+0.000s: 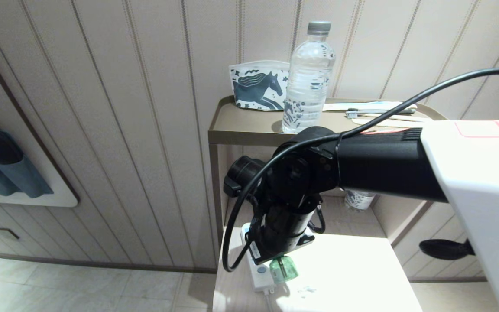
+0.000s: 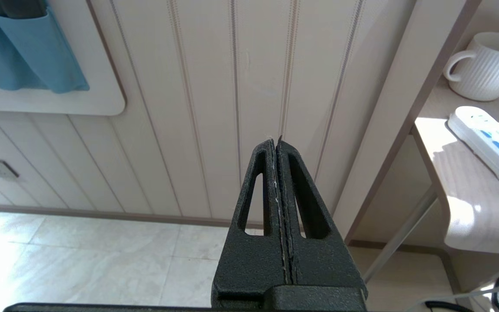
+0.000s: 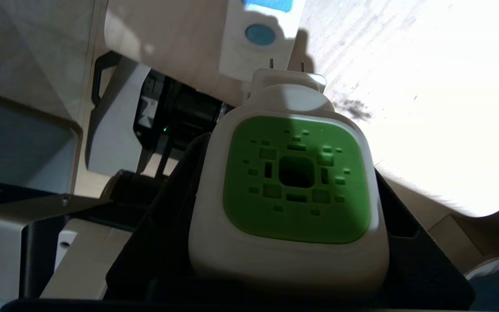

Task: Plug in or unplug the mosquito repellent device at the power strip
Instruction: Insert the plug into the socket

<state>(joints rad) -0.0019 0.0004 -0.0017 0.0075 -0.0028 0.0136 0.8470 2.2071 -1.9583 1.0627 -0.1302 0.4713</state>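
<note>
My right gripper (image 3: 288, 173) is shut on the mosquito repellent device (image 3: 295, 182), with a black finger against each side of its white head. The green vented top faces the wrist camera. Its two metal prongs (image 3: 271, 64) are bare and point toward the power strip (image 3: 249, 47), just past the end that has the round blue button (image 3: 260, 34); they are in no socket. From the head, the green bottle (image 1: 283, 269) hangs below my right wrist, just beside the power strip (image 1: 260, 275) on the lower shelf. My left gripper (image 2: 275, 141) is shut and empty, parked beside the shelf unit.
A water bottle (image 1: 308, 78), a horse-print pouch (image 1: 258, 86) and a toothbrush (image 1: 379, 111) sit on the top shelf. A white mug (image 2: 487, 65) stands behind the strip on the lower shelf. Slippers (image 1: 2, 164) hang in a wall holder at left. Tiled floor lies below.
</note>
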